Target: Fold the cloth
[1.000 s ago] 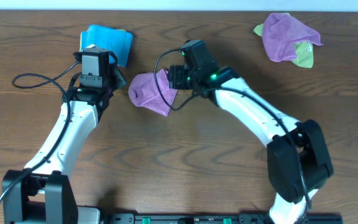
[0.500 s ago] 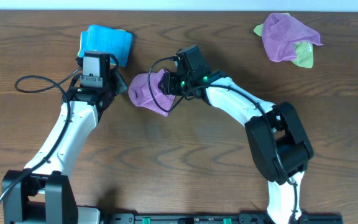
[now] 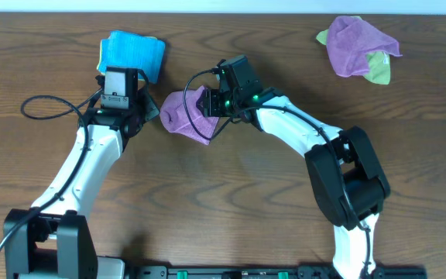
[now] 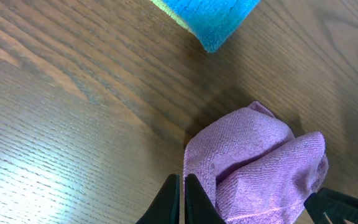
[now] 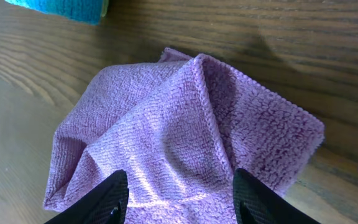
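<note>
The purple cloth [image 3: 183, 114] lies crumpled in a loose heap on the wooden table, left of centre. It fills the right wrist view [image 5: 179, 137] and shows at the lower right of the left wrist view [image 4: 253, 168]. My right gripper [image 5: 180, 190] is open, its fingers spread wide just over the cloth's right side [image 3: 207, 105]. My left gripper [image 4: 183, 196] is shut and empty, its tips at the cloth's left edge [image 3: 150, 108]. No white tag shows.
A folded turquoise-blue cloth [image 3: 133, 53] lies behind the left gripper, its corner in the left wrist view [image 4: 207, 18]. Another purple cloth bunched with a lime-green one [image 3: 358, 48] lies at the far right back.
My right gripper has moved left onto the cloth's right side and then held still. The left arm has barely moved. The cloth has shifted slightly.
</note>
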Robot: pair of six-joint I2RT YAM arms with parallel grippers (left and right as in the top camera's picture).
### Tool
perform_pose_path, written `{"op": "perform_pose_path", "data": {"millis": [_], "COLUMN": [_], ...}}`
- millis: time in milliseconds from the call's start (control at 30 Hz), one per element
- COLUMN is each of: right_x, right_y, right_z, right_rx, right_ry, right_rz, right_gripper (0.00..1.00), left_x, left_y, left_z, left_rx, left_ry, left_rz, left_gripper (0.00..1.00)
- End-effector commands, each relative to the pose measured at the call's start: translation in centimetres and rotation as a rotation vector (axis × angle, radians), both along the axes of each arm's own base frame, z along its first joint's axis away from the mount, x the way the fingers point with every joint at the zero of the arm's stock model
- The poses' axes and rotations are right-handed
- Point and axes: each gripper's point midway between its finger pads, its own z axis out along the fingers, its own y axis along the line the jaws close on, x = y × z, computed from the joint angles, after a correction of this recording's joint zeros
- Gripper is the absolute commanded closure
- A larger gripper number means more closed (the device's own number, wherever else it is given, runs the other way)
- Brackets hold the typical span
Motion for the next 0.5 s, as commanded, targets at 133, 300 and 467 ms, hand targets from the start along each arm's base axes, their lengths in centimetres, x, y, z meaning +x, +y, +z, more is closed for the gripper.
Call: {"op": "perform_pose_path", "data": {"millis": [133,300,467], "right_x": [0.75,1.02,1.21], "right_y": [-0.09,0.14,0.57], "right_z": [-2.04,-1.90,-1.49], "right_rx": [-0.029,-0.020,0.001], "right_ry": [-0.013,-0.028,-0.043], "right_rz": [0.009,0.010,0.020], "right_gripper": [0.47,0.55,0.70], "left_x": [0.40,0.40,0.40], "left_y": [-0.08,-0.08,-0.07], "left_z": [0.15,0.15,0.15], "left_rx": [-0.008,-0.008,-0.007], "left_ry": [-0.001,-0.001,-0.001], "left_rz": [0.005,0.005,0.005], "left_gripper": [0.94,0.94,0.94]}}
